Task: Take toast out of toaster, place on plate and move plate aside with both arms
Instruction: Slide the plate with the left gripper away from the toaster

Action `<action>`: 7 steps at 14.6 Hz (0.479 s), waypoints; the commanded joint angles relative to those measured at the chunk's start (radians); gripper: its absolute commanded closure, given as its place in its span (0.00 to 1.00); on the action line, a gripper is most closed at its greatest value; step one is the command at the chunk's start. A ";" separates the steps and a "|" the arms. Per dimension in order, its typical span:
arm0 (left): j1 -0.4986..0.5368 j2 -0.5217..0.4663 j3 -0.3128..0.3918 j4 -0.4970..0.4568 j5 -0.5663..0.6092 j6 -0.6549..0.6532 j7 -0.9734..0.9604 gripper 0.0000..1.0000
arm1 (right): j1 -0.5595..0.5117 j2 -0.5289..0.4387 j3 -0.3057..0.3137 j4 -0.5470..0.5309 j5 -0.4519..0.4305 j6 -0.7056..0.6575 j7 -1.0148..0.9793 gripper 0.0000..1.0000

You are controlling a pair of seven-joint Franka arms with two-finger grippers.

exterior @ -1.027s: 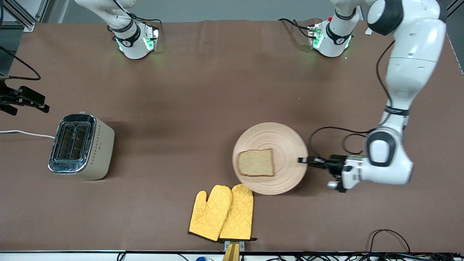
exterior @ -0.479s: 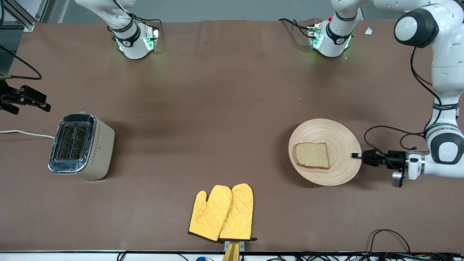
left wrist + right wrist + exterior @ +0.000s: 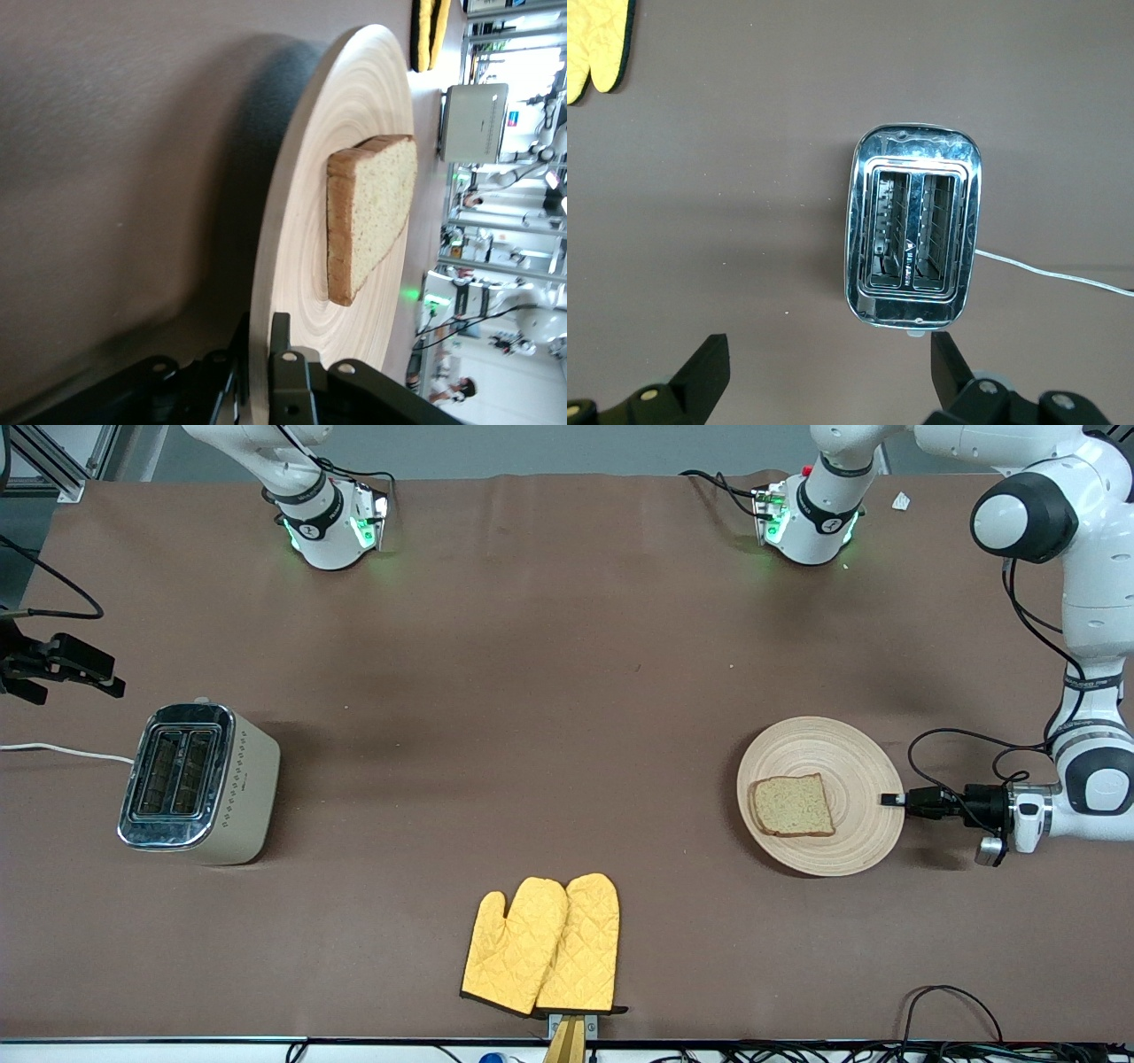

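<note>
Toast (image 3: 791,805) lies flat on the plate (image 3: 855,757), a bit off the middle, on the part away from the left end effector (image 3: 890,800). The plate sits on the brown surface (image 3: 532,691) toward the left arm's end. The left end effector is pinched tight on the plate's rim. In the left wrist view one finger (image 3: 285,376) lies on top of the rim and the other is under it, with the toast (image 3: 372,212) a little way in from the fingers. The plate (image 3: 301,266) stretches straight out from this end effector, toward the middle of the surface.

The right end effector (image 3: 89,670) is up in the air beside the toaster (image 3: 199,784), well apart from the plate. Its fingers are spread wide and hold nothing. Its own camera looks down on the toaster (image 3: 915,226), and both slots look empty. That arm waits.

So the toast step looks done, and the plate already looks to be set aside. The left arm is the one close to the plate. If it lets go next, it should open and then back away along the line of the rim, so it does not bump the plate. Two yellow oven mitts (image 3: 542,946) lie well apart from both end effectors.
</note>
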 commanded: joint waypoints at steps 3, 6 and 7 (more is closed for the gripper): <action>-0.015 -0.032 0.027 0.083 0.035 -0.026 -0.068 0.00 | -0.005 0.000 0.014 0.009 -0.008 -0.011 -0.008 0.00; -0.136 -0.124 0.070 0.184 0.185 -0.019 -0.093 0.00 | -0.003 0.000 0.014 0.009 -0.008 -0.008 -0.010 0.00; -0.202 -0.163 0.090 0.219 0.245 -0.015 -0.126 0.00 | -0.003 0.000 0.014 0.009 -0.008 -0.008 -0.010 0.00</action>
